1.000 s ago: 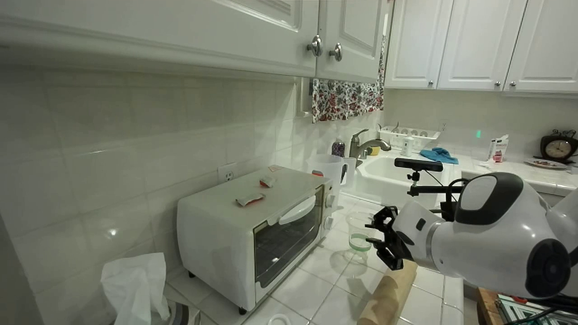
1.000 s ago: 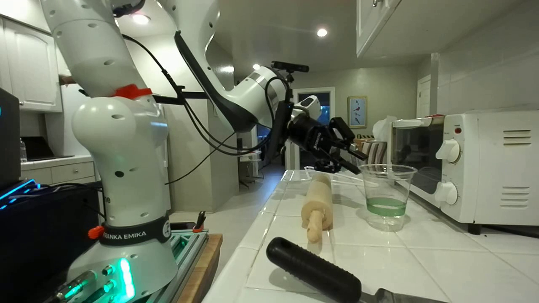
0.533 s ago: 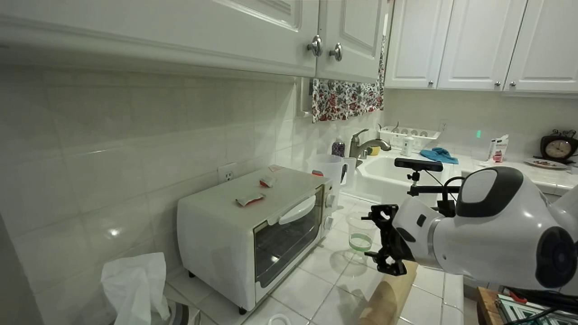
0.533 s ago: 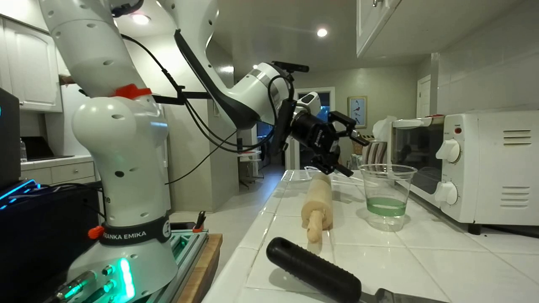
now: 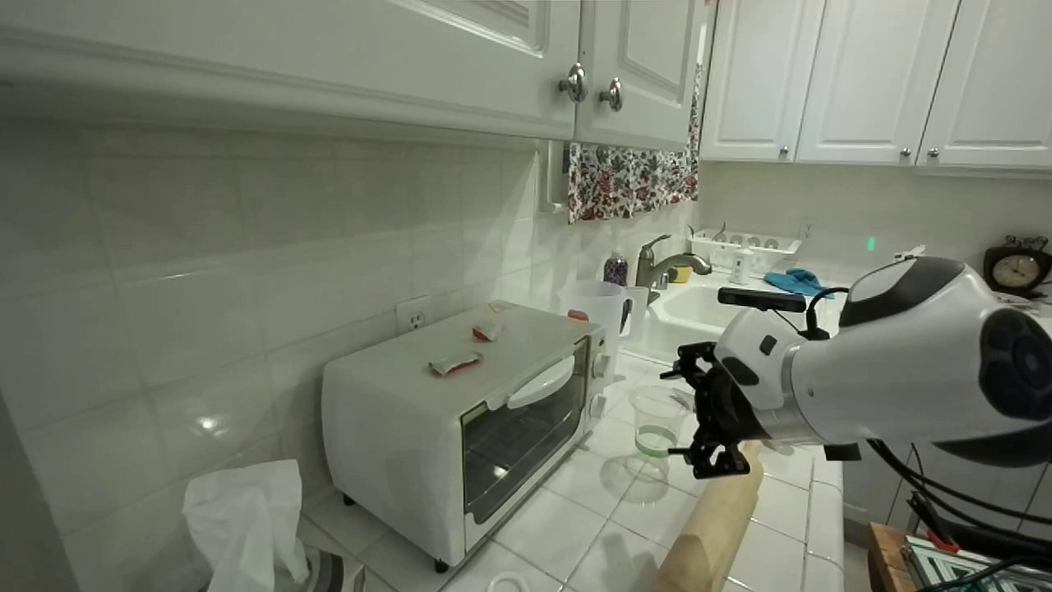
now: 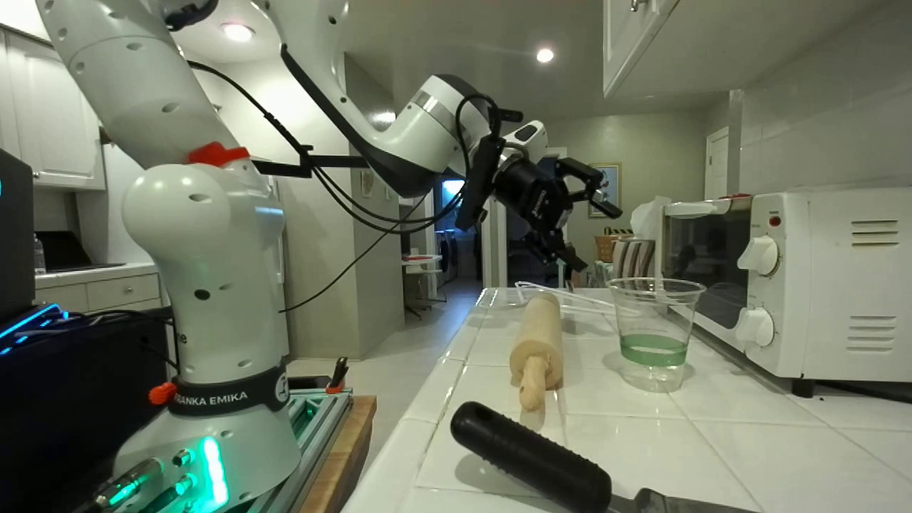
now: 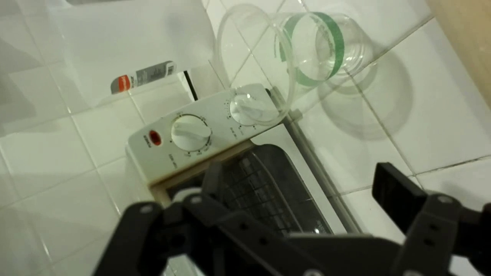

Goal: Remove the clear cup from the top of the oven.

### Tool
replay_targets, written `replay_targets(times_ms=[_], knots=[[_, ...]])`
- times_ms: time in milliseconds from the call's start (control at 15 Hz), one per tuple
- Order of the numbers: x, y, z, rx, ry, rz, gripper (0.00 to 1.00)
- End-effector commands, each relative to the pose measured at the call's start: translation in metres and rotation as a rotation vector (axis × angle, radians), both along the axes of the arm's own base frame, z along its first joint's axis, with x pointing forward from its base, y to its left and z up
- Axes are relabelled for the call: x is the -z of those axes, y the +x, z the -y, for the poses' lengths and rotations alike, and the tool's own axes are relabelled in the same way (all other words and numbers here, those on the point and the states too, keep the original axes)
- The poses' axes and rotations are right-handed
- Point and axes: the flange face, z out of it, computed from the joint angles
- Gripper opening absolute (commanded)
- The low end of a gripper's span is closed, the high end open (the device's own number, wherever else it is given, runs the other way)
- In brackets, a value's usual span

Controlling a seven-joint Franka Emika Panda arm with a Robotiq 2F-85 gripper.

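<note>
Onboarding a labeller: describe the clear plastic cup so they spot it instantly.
Start from the white toaster oven on the tiled counter. Between its knob end and the wooden rolling pin stands the clear plastic cup, upright. What sets it apart from both: a green band around its see-through lower half.

Pincer [image 6: 598,237] spread wider and lifted higher above the bench [image 6: 784,456].
Since a second ago, the gap between its tips has been widened; with the arm [image 6: 417,140], it has been raised to a higher place relative to the rim of the clear cup [image 6: 653,348]. In an exterior view, more of the rolling pin [image 5: 717,526] has been uncovered.
</note>
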Motion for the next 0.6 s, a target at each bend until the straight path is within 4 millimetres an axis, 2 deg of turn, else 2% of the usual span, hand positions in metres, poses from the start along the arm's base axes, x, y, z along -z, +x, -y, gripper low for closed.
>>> replay_targets(times_ms=[0,533], knots=[[-0.032,-0.007,0.008,0.042,0.108,-0.053,1.0],[-0.097,-0.035,0.025,0.24,0.345,-0.141,1.0]])
